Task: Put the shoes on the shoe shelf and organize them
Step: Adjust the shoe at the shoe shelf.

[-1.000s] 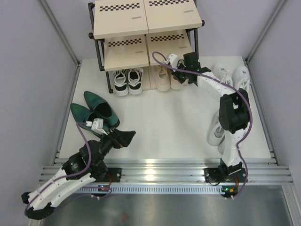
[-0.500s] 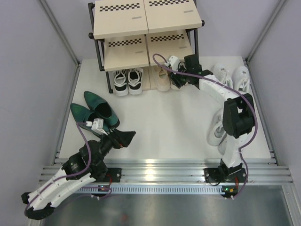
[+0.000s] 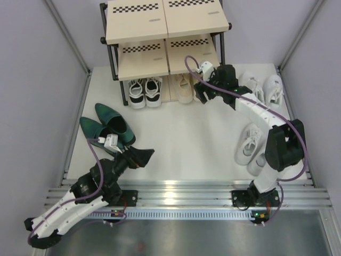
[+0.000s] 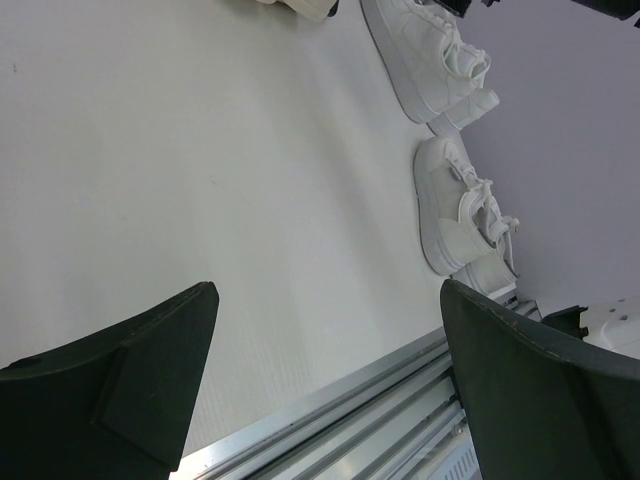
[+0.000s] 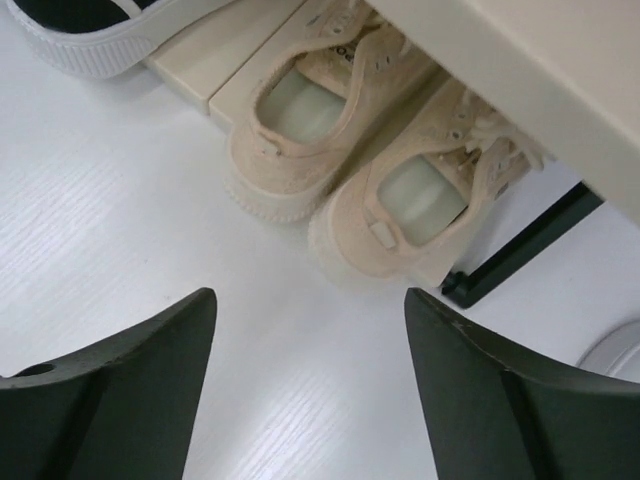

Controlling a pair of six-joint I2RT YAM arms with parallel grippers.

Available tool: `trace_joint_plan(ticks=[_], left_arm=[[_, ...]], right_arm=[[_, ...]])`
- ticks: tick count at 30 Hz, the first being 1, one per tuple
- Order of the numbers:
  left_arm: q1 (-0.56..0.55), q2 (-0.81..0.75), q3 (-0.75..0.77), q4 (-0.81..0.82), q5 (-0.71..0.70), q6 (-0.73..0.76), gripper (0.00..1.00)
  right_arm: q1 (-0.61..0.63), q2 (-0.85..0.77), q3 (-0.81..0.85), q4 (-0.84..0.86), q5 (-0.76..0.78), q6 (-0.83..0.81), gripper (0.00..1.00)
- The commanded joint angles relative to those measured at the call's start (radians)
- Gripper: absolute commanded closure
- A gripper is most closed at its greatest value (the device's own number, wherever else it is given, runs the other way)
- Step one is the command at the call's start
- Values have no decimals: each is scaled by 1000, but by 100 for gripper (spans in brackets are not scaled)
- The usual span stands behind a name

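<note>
Overhead view. The shoe shelf (image 3: 139,24) stands at the far edge of the white table (image 3: 181,133), between grey side walls (image 3: 32,80). At its lowest level sit the black-and-white sneakers (image 3: 145,92) and, just beside them on the right, the beige sneakers (image 3: 186,88), heels outward. The right gripper (image 5: 310,300) hovers just in front of the beige pair, jaws spread with nothing between them. The shelf's black foot tube (image 5: 520,245) lies beside the right-hand beige shoe. The far white sneakers (image 3: 262,85) lie right of the shelf, beyond the right arm (image 3: 256,112). The near white sneakers (image 3: 248,144) lie close to that arm's base. The dark green heeled shoes (image 3: 109,125) lie at the left, just beyond the left gripper (image 4: 328,300), whose jaws are likewise released and empty. An aluminium rail (image 3: 176,192) bounds the near edge.
</note>
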Motion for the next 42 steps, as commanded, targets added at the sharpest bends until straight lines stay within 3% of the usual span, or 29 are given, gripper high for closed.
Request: trace_joint_plan(ticks=[1,3,5,9,30,42], left_arm=[[0,-12,34,2,16,11,2],[0,-10,31,4,19,8,2],[0,-12,31,2,19,8,2],[0,-12,37,2,21,8,2],[0,-12,-3,2,-4,-17,2],[0,-12,-4,2,-1,-18,2]], right_arm=[[5,-83,-74,128,55,158,23],[7,-89,-111,171,162,264,16],[7,-83,-126,196,284,350,14],[5,-26,-131,210,389,428,14],[8,201,-40,426,316,493,16],[7,261,-2,389,308,537,32]])
